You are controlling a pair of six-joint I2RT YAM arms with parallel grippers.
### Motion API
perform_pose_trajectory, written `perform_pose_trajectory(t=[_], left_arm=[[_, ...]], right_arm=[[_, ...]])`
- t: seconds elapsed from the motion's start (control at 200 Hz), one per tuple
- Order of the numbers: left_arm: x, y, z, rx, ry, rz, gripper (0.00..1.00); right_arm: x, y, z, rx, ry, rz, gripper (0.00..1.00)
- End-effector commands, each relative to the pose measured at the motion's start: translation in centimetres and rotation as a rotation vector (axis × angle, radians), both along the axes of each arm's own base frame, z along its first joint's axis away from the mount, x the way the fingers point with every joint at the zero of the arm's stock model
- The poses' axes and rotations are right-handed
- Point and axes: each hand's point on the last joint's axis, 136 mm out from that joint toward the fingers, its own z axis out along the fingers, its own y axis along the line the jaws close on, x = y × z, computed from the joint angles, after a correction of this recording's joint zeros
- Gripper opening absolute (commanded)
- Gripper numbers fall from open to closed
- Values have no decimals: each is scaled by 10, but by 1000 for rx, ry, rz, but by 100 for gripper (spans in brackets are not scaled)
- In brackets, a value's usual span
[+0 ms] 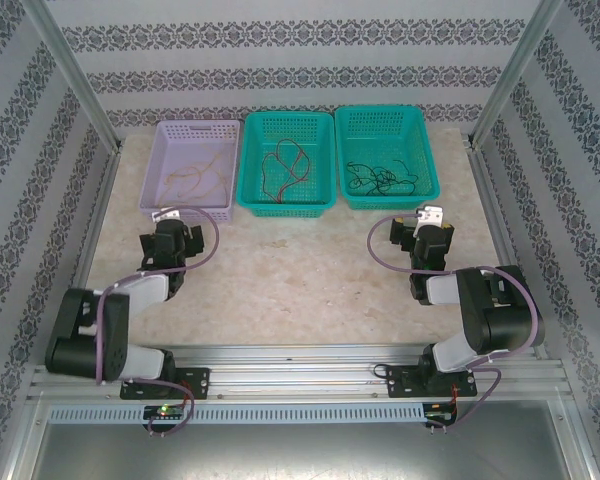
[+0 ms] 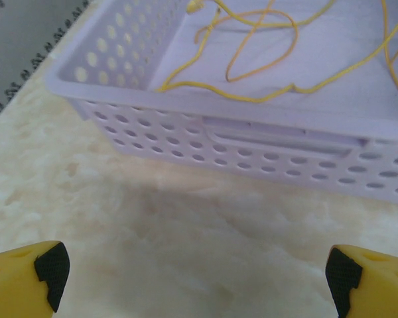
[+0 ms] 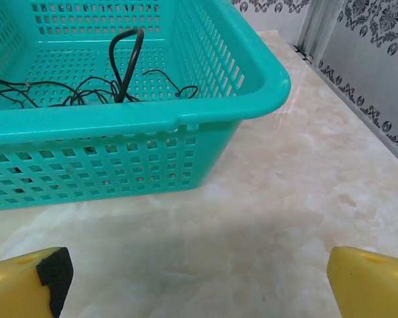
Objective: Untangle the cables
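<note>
While we look down from above, yellow cables (image 1: 198, 178) lie in the lilac basket (image 1: 195, 125), red cables (image 1: 283, 165) in the middle teal basket (image 1: 288, 118), black cables (image 1: 373, 180) in the right teal basket (image 1: 385, 111). At the left wrist we see the left gripper (image 2: 196, 271) spread wide, empty, near the lilac basket; at the right wrist the right gripper (image 3: 199, 271) gapes likewise

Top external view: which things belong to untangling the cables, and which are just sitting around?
Job:
yellow cables
red cables
black cables

Just there, holding them:
lilac basket
middle teal basket
right teal basket
</note>
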Motion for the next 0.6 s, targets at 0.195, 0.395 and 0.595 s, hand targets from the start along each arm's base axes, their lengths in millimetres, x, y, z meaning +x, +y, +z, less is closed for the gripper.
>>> perform_pose_trajectory(t=[0.195,0.395,0.595], left_arm=[[29,-11,9,-48,-174,-149,100],[28,-11,8,-38,-210,-148,100],[26,-7,9,-28,-229,-125,100]], right_arm=[[2,1,10,2,-37,7,98],[2,1,10,2,-37,8,98],[2,1,9,4,-36,9,98]])
